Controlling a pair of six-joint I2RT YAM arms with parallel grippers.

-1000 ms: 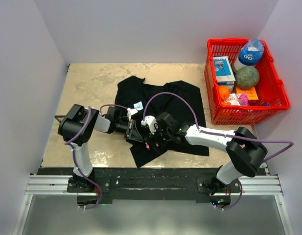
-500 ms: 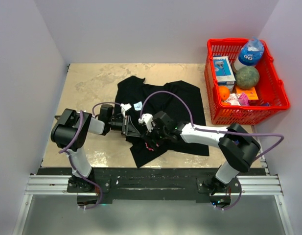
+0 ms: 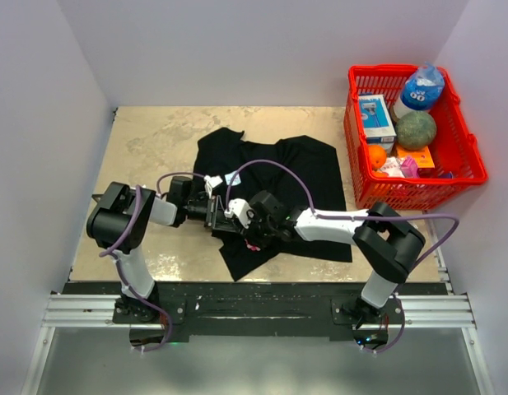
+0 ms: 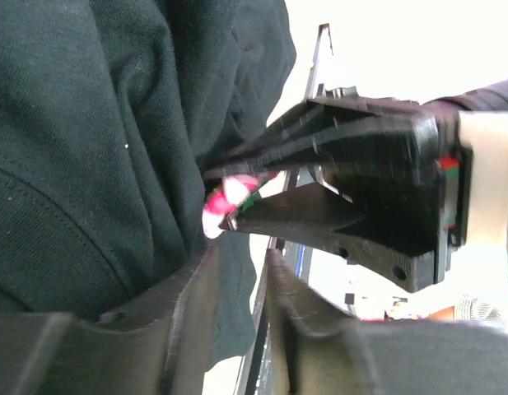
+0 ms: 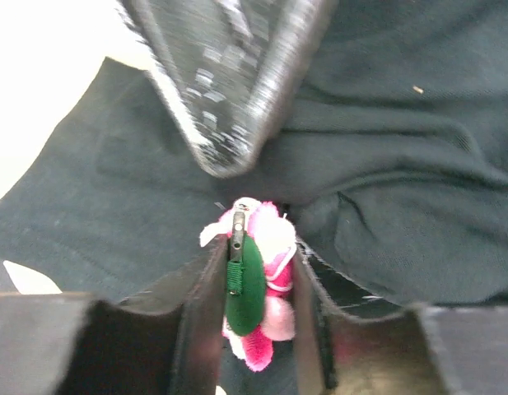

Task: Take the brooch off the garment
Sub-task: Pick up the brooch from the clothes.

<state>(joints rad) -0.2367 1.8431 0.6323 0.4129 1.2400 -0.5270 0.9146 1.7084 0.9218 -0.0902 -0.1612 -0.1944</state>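
The black shirt [image 3: 303,169] lies spread on the table. The brooch [image 5: 274,247], a pink, white and red cluster on a green backing with a metal pin, sits between my right gripper's [image 5: 258,247] fingers, which are closing on it at the shirt's fabric. In the top view it is a pink speck [image 3: 252,245] by my right gripper [image 3: 247,234]. My left gripper [image 3: 223,218] faces it from the left and is opening at a fold of shirt [image 4: 114,164] right beside the brooch [image 4: 225,197]. Its tips [image 5: 221,156] show just above the brooch.
A red basket [image 3: 418,193] with a bottle, box, ball and fruit stands at the right edge. Bare tan tabletop [image 3: 155,140] lies left of and behind the shirt. White walls enclose three sides.
My right gripper has moved down to the brooch and is closing. My left arm has pulled back and risen slightly, its gripper staying on the fabric.
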